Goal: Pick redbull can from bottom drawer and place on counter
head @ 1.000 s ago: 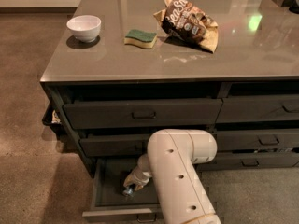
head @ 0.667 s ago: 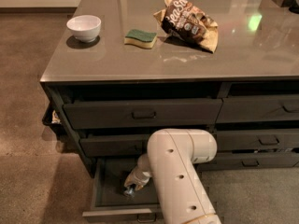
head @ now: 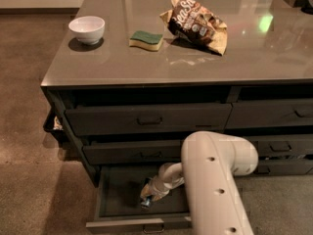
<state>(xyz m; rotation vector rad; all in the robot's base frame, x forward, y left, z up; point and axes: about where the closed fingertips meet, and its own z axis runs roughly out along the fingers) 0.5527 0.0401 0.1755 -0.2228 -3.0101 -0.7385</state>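
The task is in its early half. The bottom drawer (head: 116,196) stands pulled out, so access is already made. The robot's white arm (head: 215,180) bends down from the lower right and reaches into it. The gripper (head: 151,192) is low inside the drawer, near its middle, right at the redbull can (head: 145,201). Only a small blue and silver part of the can shows beneath the gripper, and it seems to rest on the drawer floor. The gripper has just clamped on the can, so I judge the pick as in progress, not proven done.

Still to come are lifting the can clear of the drawer, carrying it up, and setting it on the worktop (head: 122,65). The worktop carries a white bowl (head: 87,29), a yellow-green sponge (head: 145,39) and a crumpled chip bag (head: 197,23), with bare surface in front of them for the can.

Compared with the earlier frames, the arm has moved to the right and the gripper has closed, while the worktop items have not shifted.
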